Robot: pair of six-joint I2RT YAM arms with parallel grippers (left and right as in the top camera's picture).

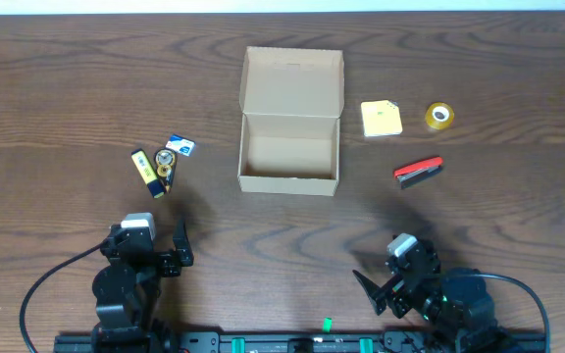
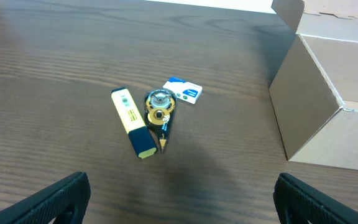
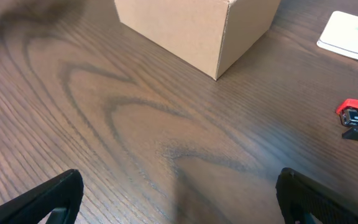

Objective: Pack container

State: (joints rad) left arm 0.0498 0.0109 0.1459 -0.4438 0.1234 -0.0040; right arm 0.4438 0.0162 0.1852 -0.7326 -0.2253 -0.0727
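Overhead layout, dark wood table [image 1: 57,88]. Box [image 1: 288,183]: at ctr, a little toward the far edge, upright, cardboard floor in full view; flap [image 1: 292,78] hinged on the far wall and laid back open.

L of box, well apart from it: cluster of three small items. Yellow highlighter [image 1: 146,173] and round-bodied correction tape [image 1: 167,165] lie side by side, touching or nearly so. Blue-white packet [image 1: 179,147] sits just beyond the tape's far end.

R of box: yellow note pad [image 1: 381,119] level w/ the flap hinge; tape roll [image 1: 439,116] just beside it on the outer side. Red stapler [image 1: 419,172] lies nearer the robot, apart from both.

L gripper [image 2: 182,182]: at the near edge, fingers [image 2: 61,199] spread wide, nothing between them. Its wrist view looks onto the cluster, w/ the box's L wall at frame R.

R gripper [image 3: 179,182]: also at the near edge, fingers [image 3: 319,199] likewise wide apart, holding nothing. Its wrist view looks onto tabletop w/ the box's near R corner ahead, stapler at the frame's R margin, pad corner at top R. Both grippers are well apart from box and items.
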